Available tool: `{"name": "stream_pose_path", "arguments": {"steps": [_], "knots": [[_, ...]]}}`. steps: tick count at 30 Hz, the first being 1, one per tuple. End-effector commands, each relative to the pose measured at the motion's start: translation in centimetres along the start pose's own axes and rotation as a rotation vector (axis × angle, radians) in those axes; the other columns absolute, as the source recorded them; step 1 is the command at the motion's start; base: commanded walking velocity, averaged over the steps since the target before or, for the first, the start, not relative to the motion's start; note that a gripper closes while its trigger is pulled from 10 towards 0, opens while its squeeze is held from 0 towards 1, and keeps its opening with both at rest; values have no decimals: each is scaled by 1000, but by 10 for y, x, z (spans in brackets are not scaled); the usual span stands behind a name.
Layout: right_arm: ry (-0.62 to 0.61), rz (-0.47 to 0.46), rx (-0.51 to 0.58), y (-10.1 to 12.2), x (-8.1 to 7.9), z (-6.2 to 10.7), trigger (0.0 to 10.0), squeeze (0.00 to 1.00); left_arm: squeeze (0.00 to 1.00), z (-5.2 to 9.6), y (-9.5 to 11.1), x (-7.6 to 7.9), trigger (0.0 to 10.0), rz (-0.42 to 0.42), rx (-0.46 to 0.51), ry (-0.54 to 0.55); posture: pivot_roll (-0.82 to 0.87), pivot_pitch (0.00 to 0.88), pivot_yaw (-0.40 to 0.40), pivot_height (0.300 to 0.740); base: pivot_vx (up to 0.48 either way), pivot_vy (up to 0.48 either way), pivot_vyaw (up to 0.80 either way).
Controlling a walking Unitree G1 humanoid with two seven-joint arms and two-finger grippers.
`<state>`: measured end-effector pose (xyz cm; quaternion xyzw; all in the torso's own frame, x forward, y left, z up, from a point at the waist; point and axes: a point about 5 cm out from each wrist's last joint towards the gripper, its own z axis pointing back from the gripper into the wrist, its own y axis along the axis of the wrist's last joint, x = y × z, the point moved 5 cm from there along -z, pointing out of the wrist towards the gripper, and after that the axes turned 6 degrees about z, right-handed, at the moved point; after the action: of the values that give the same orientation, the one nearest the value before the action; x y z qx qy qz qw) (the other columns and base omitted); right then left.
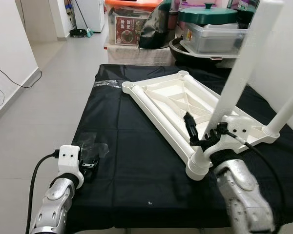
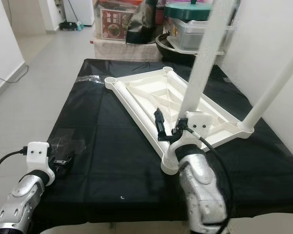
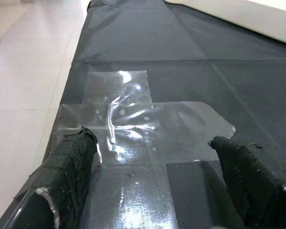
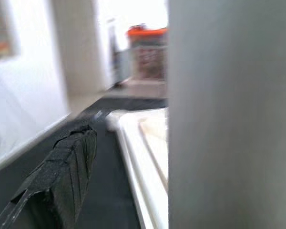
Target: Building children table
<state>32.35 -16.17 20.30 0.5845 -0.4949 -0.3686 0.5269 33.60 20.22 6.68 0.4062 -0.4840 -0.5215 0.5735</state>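
Observation:
A white plastic table top lies upside down on a black cloth. One white leg stands upright in the nearest corner socket. A second leg stands in the right corner. The two far sockets hold nothing. My right gripper is open around the base of the near leg; in the right wrist view one black finger stands apart from the leg. My left gripper is open and rests low over clear tape at the cloth's left edge.
Behind the cloth stand a clear box with an orange lid, a green-lidded pot and a grey tub. Tiled floor runs along the left. A white wall is close on the right.

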Motion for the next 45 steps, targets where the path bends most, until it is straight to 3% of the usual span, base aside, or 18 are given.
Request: {"name": "stream_pose_path", "arguments": {"steps": [1, 5, 6, 7, 8, 12, 15, 17, 18, 21, 22, 23, 24, 26, 27, 33, 39, 45], "knots": [[36, -11, -26, -6, 3, -1, 10000, 1000, 0, -2, -1, 1, 10000, -14, -5, -8, 91, 0, -55, 740, 0, 0, 0], [119, 49, -51, -6, 14, -4, 10000, 1000, 0, -1, -2, 0, 10000, -14, -5, -4, 94, 0, -57, 740, 0, 0, 0], [146, 79, -65, -7, 20, -5, 10000, 624, 0, 0, -3, 0, 10000, -13, -7, -4, 95, 0, -59, 740, 0, 0, 0], [160, 97, -75, -8, 24, -6, 10000, 624, 0, 0, -3, 0, 10000, -13, -7, -3, 95, 0, -59, 740, 0, 0, 0], [171, 107, -81, -9, 27, -6, 10000, 0, 0, 0, -3, 0, 10000, -12, -8, -3, 95, 0, -59, 740, 0, 0, 0], [213, 133, -90, -8, 40, -10, 10000, 0, 0, 0, -4, 0, 10000, -13, -9, -4, 97, 0, -60, 740, 0, 0, 0], [248, 143, -94, -4, 60, -17, 10000, 0, 0, -1, -3, 0, 10000, -14, -7, -5, 101, 0, -62, 740, 0, 0, 0], [275, 137, -94, -3, 63, -18, 10000, 0, 0, -1, -3, 0, 10000, -15, -7, -5, 101, 0, -62, 740, 0, 0, 0], [322, 126, -95, -1, 65, -18, 7882, 0, 0, -1, -2, 0, 10000, -17, -7, -5, 106, 0, -64, 740, 0, 0, 0], [340, 122, -96, -1, 66, -18, 7882, 0, 0, -1, -3, -1, 10000, -17, -6, -5, 110, 0, -67, 740, 0, 0, 0], [386, 122, -102, -1, 65, -16, 4706, 0, 0, -1, -3, -1, 10000, -18, -7, -4, 112, 0, -69, 740, 0, 0, 0], [386, 122, -102, -1, 65, -16, 4706, 0, 0, -1, -3, -1, 10000, -18, -7, -4, 112, 0, -69, 740, 0, 0, 0], [432, 118, -109, -2, 63, -13, 1647, 0, 0, 0, -3, -1, 10000, -18, -7, -3, 113, 0, -71, 740, 0, 0, 0], [462, 116, -113, -3, 62, -11, 1647, 0, 0, 0, -3, -1, 10000, -18, -7, -3, 113, 0, -71, 740, 0, 0, 0], [494, 99, -112, -4, 59, -9, 0, 0, 0, 0, -3, -1, 10000, -18, -8, -3, 115, 0, -72, 740, 0, 0, 0], [565, 57, -117, -12, 53, -4, 0, 0, 0, 0, -4, 1, 10000, -20, -10, -10, 115, 0, -69, 740, 0, 0, 0], [527, 15, -105, -17, 57, -6, 0, 0, 0, -2, -3, 1, 10000, -26, -10, -15, 112, 0, -67, 740, 0, 0, 0], [410, -54, -117, -34, 56, -7, 0, 0, 0, -2, -4, 2, 10000, -24, -11, -16, 111, 0, -67, 740, 0, 0, 0]]}}
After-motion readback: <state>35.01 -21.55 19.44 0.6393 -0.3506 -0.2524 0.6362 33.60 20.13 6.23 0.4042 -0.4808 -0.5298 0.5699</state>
